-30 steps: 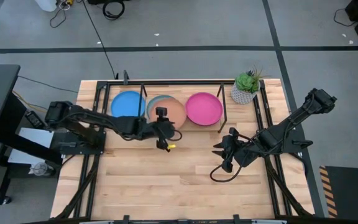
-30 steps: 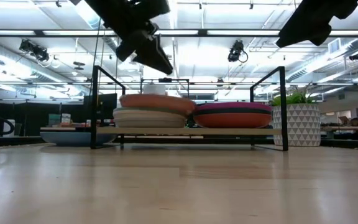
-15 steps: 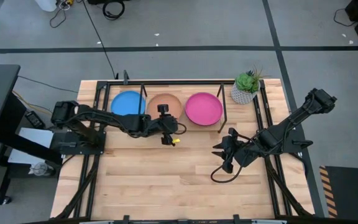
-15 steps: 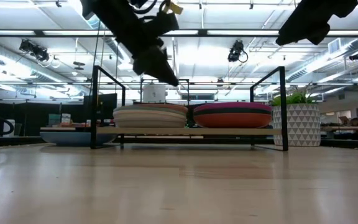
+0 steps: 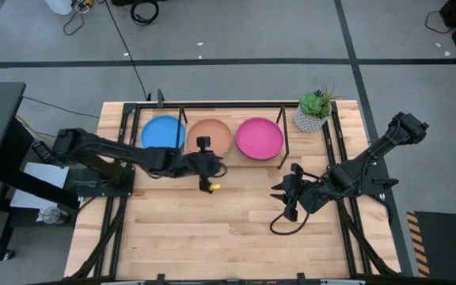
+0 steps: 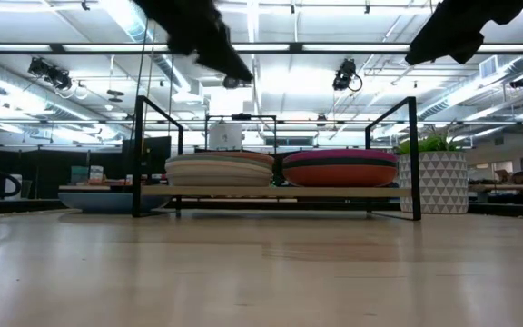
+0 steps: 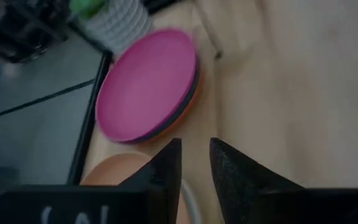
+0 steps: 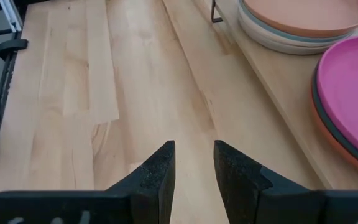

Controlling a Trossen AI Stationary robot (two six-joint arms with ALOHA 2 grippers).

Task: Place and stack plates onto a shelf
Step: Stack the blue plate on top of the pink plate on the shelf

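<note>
Two matte-black jointed arms; left gripper (image 5: 205, 184) carries a small yellow tag, right gripper (image 5: 279, 202) trails a looping black cable.

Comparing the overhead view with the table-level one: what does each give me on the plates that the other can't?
Only the high view shows the blue plate, the terracotta plate and the magenta plate as three spots in a row, with the left gripper empty in front of the shelf and the right gripper off to the side. Only the low view shows stack heights: several plates under the terracotta one, an orange plate under the magenta. Both show the potted plant beside the shelf.
</note>
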